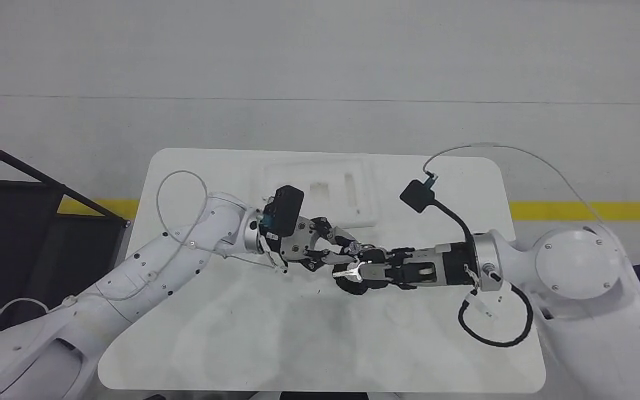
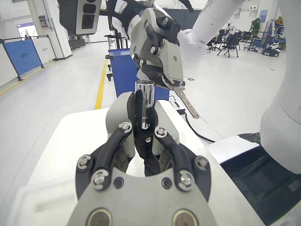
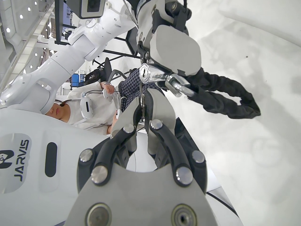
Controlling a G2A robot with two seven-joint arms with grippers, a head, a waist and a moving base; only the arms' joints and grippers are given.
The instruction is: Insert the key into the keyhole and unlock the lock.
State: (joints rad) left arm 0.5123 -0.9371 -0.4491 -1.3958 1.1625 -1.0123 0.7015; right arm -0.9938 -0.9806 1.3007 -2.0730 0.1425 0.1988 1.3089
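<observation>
My left gripper (image 2: 143, 97) is shut on a chrome cylinder lock (image 2: 144, 90), held upright above the white table (image 1: 200, 350). The lock's keyhole (image 3: 143, 72) faces my right gripper (image 3: 141, 97), and a black fabric-covered cable loop (image 3: 225, 99) hangs from the lock. My right gripper (image 2: 172, 83) is shut on the head of a silver key (image 2: 188, 104). The key's whole blade is bare and slants away beside the lock, not touching it. In the top view the left gripper (image 1: 325, 248) and right gripper (image 1: 362, 272) meet over the table's middle.
A white foam tray (image 1: 320, 190) lies at the back of the table behind the grippers. A small black box (image 1: 415, 192) with a cable is the camera on my right wrist. The front half of the table is bare.
</observation>
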